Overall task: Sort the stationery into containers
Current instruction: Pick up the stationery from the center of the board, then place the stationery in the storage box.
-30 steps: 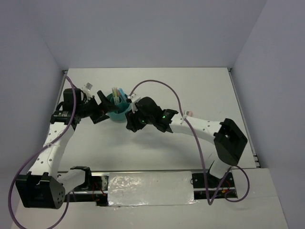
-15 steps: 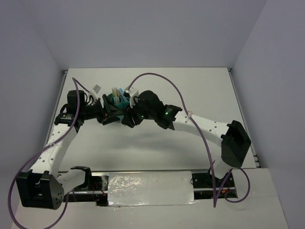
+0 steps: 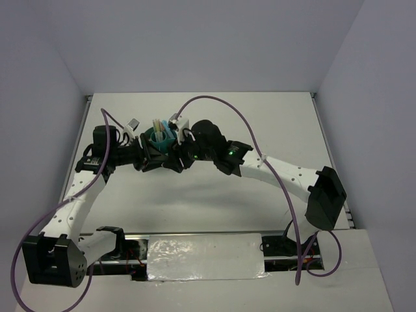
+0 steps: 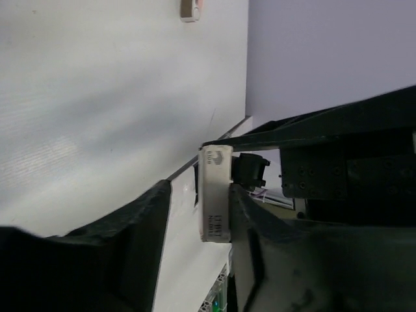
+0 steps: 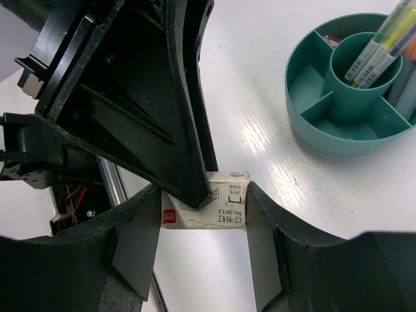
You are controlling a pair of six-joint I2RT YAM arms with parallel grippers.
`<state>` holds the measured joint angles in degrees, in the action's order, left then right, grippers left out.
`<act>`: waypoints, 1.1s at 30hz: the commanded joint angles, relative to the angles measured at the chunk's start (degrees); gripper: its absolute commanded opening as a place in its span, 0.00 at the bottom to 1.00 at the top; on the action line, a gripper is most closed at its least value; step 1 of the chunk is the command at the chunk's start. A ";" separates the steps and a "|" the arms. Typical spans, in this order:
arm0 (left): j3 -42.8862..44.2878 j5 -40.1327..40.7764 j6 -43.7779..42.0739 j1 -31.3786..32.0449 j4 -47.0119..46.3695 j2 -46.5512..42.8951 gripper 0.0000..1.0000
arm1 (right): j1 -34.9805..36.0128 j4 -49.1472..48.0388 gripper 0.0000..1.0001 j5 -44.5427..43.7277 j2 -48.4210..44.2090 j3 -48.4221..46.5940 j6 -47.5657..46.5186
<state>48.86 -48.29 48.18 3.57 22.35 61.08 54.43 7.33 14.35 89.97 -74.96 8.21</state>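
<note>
A small white box of staples point(image 5: 205, 209), the whitish piece of stationery, hangs above the table with my right gripper point(image 5: 201, 221) shut on its two ends. My left gripper point(image 4: 200, 218) reaches round the same box point(image 4: 215, 195). One left finger point(image 4: 253, 247) touches the box, and a gap shows between the box and the other finger, so that gripper is open. The two grippers meet point(image 3: 164, 159) just in front of the teal container point(image 3: 158, 138). This round organizer point(image 5: 305, 130) holds several pens point(image 5: 380, 42) upright in its centre cup.
A small white and orange item point(image 4: 189, 8) lies far off on the table in the left wrist view. A purple cable point(image 3: 214, 104) arches over the right arm. White walls close the table at the back and sides.
Both arms have come together in front of the organizer. My left gripper has narrowed from wide open round the box that the right gripper holds.
</note>
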 commanded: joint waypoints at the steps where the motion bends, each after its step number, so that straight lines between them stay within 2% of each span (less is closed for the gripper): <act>1: 1.15 -3.21 0.86 0.64 -2.22 -1.58 0.50 | 0.59 -3.11 0.32 1.55 -1.91 -4.05 -0.47; 2: 1.06 -3.56 1.29 0.82 -2.66 -1.58 0.37 | 0.58 -2.94 0.32 1.73 -1.56 -4.32 -0.47; 6: 1.67 -4.26 3.49 1.08 -4.68 -1.67 0.07 | 0.67 -3.29 0.33 1.74 -0.50 -5.02 -0.04; 8: 2.11 -4.18 3.93 1.08 -5.56 -1.58 0.00 | 0.76 -3.90 0.34 1.47 -0.41 -5.02 0.23; 9: 2.20 -3.92 4.02 1.08 -5.65 -1.49 0.00 | 0.67 -3.99 0.38 1.21 -0.33 -5.20 0.75; 10: 2.20 -3.04 3.85 1.08 -5.39 -1.40 0.00 | 0.67 -3.91 0.52 0.77 -0.24 -5.46 1.02; 12: 2.29 -1.64 3.85 1.08 -4.95 -0.79 0.00 | 0.50 -3.82 0.61 -0.37 -0.76 -5.29 1.81; 13: 2.20 -1.11 3.85 1.08 -4.95 -0.53 0.00 | 0.32 -4.08 0.73 -0.81 -1.11 -4.85 2.07; 14: 2.64 1.94 3.76 1.00 -3.03 -0.35 0.00 | 0.41 -4.08 0.78 -1.77 -1.55 -4.59 2.34; 15: 3.25 4.50 2.19 0.91 -0.92 0.35 0.00 | -0.03 -3.65 0.95 -4.22 -1.99 -3.89 3.12; 16: 4.30 7.92 0.96 0.91 2.14 0.97 0.00 | -0.47 -3.21 1.00 -5.37 -3.04 -3.44 3.39; 17: 7.01 11.95 -0.18 0.82 8.26 1.58 0.00 | -0.82 -2.16 1.00 -6.95 -3.83 -2.92 3.74; 18: 8.26 20.09 -2.11 0.82 10.24 2.37 0.00 | -1.52 -1.54 1.00 -11.84 -4.80 -1.52 4.53; 21: 9.76 34.61 -2.31 0.56 12.37 2.20 0.00 | -1.70 0.14 1.00 -19.34 -9.54 2.16 5.24; 24: 8.27 38.61 -0.73 -1.02 10.00 2.99 0.00 | -2.75 1.19 1.00 -24.54 -14.90 5.77 5.85; 27: 9.14 50.10 1.72 -1.46 11.31 4.48 0.00 | -3.89 4.52 1.00 -28.58 -19.20 7.80 6.56; 33: 8.62 53.92 5.77 -1.82 4.29 7.56 0.00 | -5.04 8.75 1.00 -30.87 -27.64 12.55 6.47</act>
<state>56.16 0.03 51.05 2.13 31.40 67.37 49.82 13.34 -13.10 65.95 -64.38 14.15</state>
